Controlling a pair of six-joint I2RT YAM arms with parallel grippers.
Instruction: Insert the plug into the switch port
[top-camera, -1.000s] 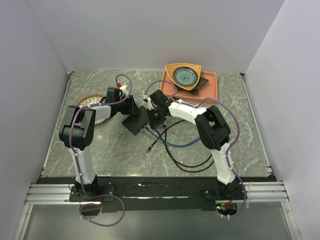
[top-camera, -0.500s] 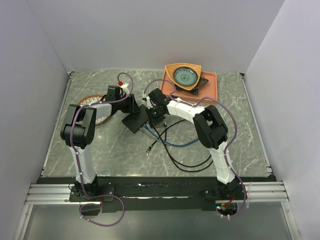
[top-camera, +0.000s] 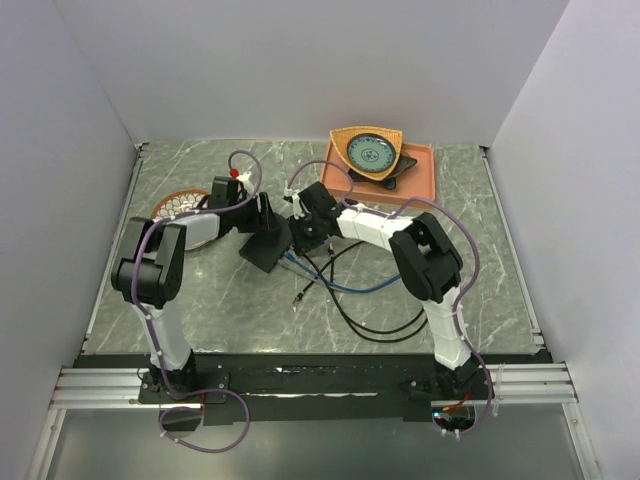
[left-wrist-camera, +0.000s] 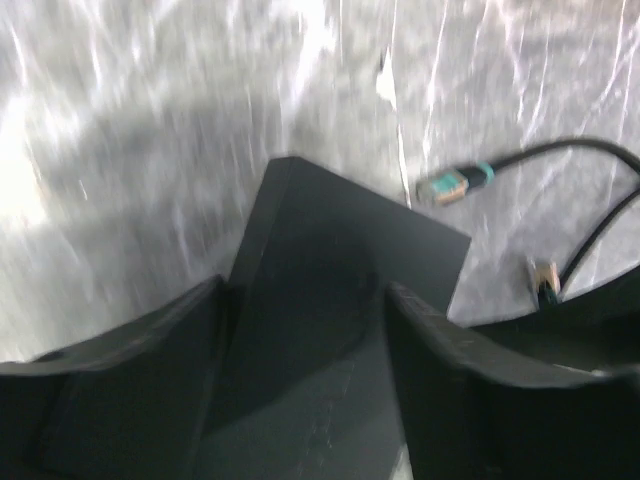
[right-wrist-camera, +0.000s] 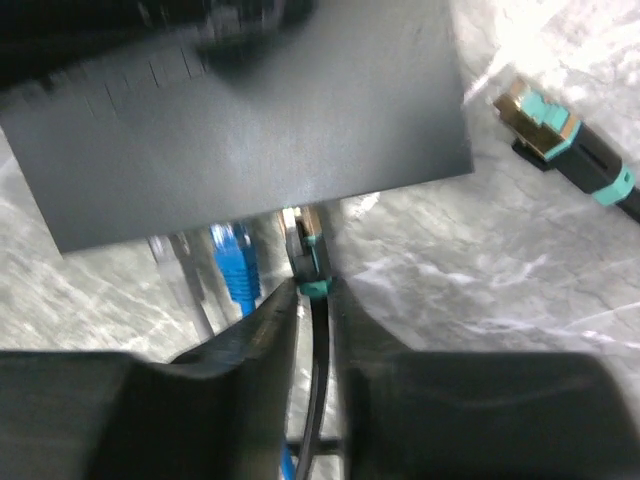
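Since a second ago your left arm has dropped its elbow toward the near edge and tipped the left tool (top-camera: 267, 222) steeper over the black box (top-camera: 264, 252). The right tool (top-camera: 303, 238) has crept slightly toward that box.

From above, the box lies on the worktop (top-camera: 200, 300) between the two tools. Cables trail from its right side, and the orange tray (top-camera: 418, 178) sits well apart at the back.

Your left wrist camera shows the left tool released, its fingers (left-wrist-camera: 130, 390) standing wide over the box's top. A loose teal-collared connector (left-wrist-camera: 452, 186) lies beyond the box.

Your right wrist camera shows the plug (right-wrist-camera: 305, 245) nosed up to the box's near edge, beside a blue plug (right-wrist-camera: 232, 262). The switch port is hidden under that edge. The right tool's tips closely flank the plug's teal collar, but you cannot tell whether they pinch it.
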